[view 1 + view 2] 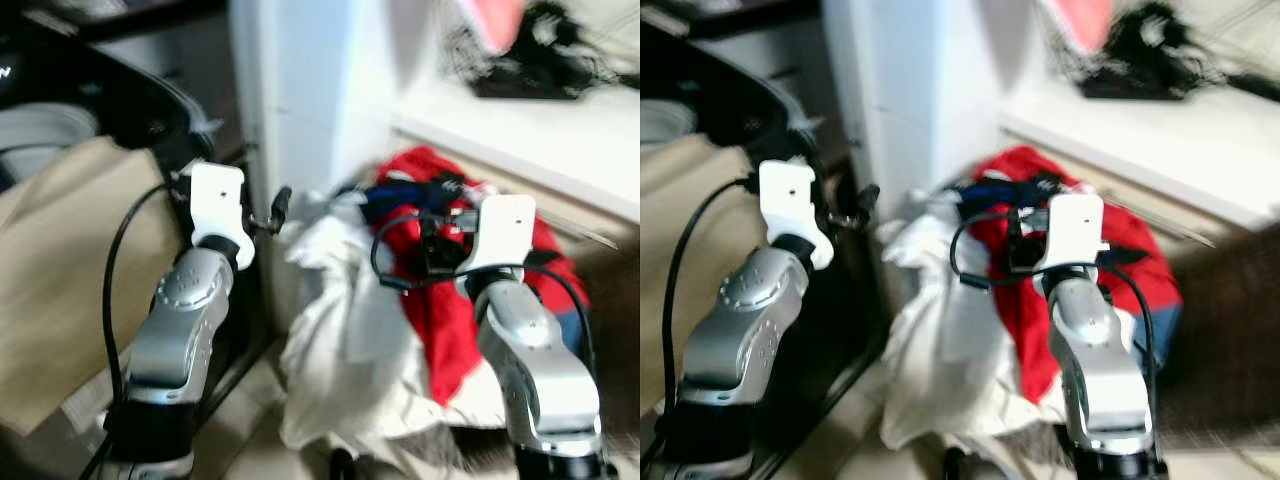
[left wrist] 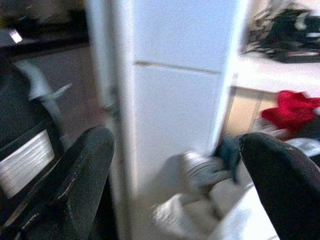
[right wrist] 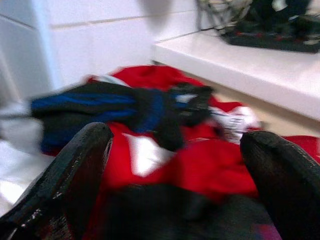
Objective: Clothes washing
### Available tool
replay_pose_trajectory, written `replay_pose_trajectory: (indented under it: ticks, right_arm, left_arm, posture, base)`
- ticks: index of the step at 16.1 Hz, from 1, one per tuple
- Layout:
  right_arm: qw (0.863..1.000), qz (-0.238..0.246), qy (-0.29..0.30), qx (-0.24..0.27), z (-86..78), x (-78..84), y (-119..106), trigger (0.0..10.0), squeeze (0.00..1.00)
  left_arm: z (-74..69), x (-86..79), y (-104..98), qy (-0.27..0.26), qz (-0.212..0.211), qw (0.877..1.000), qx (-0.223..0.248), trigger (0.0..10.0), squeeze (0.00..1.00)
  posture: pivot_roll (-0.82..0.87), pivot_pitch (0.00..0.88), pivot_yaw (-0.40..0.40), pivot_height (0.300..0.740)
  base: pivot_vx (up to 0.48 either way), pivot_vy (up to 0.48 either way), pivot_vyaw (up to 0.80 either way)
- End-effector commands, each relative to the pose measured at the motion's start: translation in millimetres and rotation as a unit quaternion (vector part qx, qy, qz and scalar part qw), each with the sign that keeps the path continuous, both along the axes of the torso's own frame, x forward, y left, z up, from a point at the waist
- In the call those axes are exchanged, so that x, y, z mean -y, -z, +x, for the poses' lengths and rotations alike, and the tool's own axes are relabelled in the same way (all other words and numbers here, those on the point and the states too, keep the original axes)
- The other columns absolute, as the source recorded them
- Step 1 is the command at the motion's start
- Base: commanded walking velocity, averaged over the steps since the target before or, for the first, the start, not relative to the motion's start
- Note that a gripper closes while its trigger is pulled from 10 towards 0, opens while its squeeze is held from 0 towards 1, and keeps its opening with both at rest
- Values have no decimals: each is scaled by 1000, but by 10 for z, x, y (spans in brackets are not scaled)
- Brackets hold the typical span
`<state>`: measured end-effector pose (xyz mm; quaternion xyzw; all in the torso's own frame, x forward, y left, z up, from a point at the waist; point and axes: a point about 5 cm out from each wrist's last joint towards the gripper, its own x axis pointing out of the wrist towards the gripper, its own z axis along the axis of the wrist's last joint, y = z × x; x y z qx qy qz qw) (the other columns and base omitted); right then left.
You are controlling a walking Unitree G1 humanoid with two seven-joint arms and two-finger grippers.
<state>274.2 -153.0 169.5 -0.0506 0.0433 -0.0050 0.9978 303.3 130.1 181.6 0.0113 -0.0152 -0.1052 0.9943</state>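
Below, heaped clothes (image 1: pixel 420 300) (axis unclear), right end effector (image 3: pixel 175 165) spread above

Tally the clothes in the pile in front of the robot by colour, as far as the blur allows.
Red garment: 1
White garment: 1
Blue-and-black garment: 1
Total: 3 colour groups; blur hides whether any is more than one piece.

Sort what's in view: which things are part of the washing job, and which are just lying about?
For the job:
red garment
white cloth
blue and black garment
left gripper, open
right gripper, open

Lying about:
beige fabric
black clutter on the white shelf
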Motion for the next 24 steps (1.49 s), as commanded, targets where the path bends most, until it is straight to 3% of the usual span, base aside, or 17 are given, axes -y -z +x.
replay_pose_trajectory:
  ticks: [1, 5, 11, 12, 15, 17, 20, 24]
  right_arm:
    - [1000, -6, -3, 18, 18, -1, -60, 10000, 0]
    - [1000, 21, 7, 22, -5, 35, -43, 10000, 0]
    - [999, 28, 2, 26, -12, 13, -32, 10000, 0]
    - [999, 30, -2, 26, -11, 2, -31, 10000, 0]
    - [999, 32, -12, 25, 0, -21, -25, 10000, 0]
    - [999, 31, -19, 21, 11, -40, -11, 10000, 0]
    - [998, 7, -53, 13, 12, -101, 4, 10000, 0]
    - [996, 11, -85, 7, 1, -177, 25, 10000, 0]
  left_arm:
    - [-16, 44, -46, 11, 5, 1000, 15, 10000, 0]
    - [-5, 78, -99, 25, 16, 999, 31, 10000, 0]
    - [13, 76, -93, 28, 19, 999, 27, 10000, 0]
    - [5, 75, -99, 23, 43, 998, 34, 10000, 0]
    - [-17, 83, -79, 24, 58, 998, 32, 10000, 0]
    - [-22, 83, -87, 28, 26, 999, 31, 10000, 0]
    - [-29, 48, -108, 25, 25, 999, 41, 10000, 0]
    - [-34, -7, -128, 12, 25, 999, 44, 10000, 0]
  posture:
    - [-139, 0, -26, 740]
    - [-143, 0, -21, 740]
    - [-141, 0, -12, 740]
    - [-140, 0, -13, 740]
    - [-131, 0, -18, 740]
    - [-130, 0, -20, 740]
    - [-129, 0, -20, 740]
    - [-126, 0, -21, 740]
  base:
    - [0, 0, -800]
    - [0, 155, -681]
    - [0, 368, 0]
    - [0, 0, 0]
    - [0, -480, 0]
    - [0, 0, 0]
    - [85, 0, 0]
    - [343, 0, 770]
